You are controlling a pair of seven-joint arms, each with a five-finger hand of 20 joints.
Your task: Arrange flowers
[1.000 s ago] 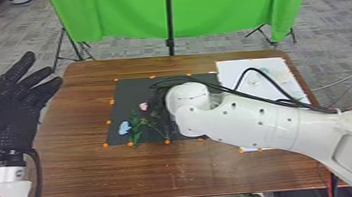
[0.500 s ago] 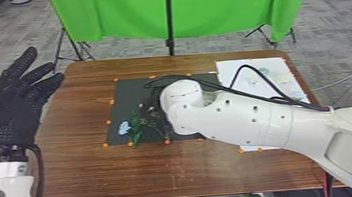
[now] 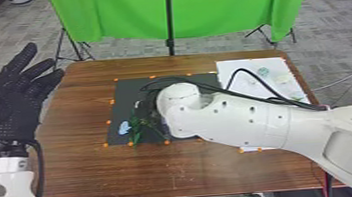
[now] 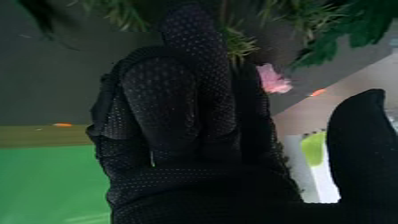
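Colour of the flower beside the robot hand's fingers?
Pink flower, clearest in the right wrist view.

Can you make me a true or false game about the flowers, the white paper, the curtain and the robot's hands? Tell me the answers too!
1. The light-blue flower lies on the dark mat. True.
2. The white paper is on the left side of the table. False: the white paper is on the right side of the table.
3. The left hand is holding a flower. False: the left hand is empty, with its fingers spread.
4. A pink flower is near the right hand in the right wrist view. True.
5. The curtain behind the table is red. False: the curtain is green.
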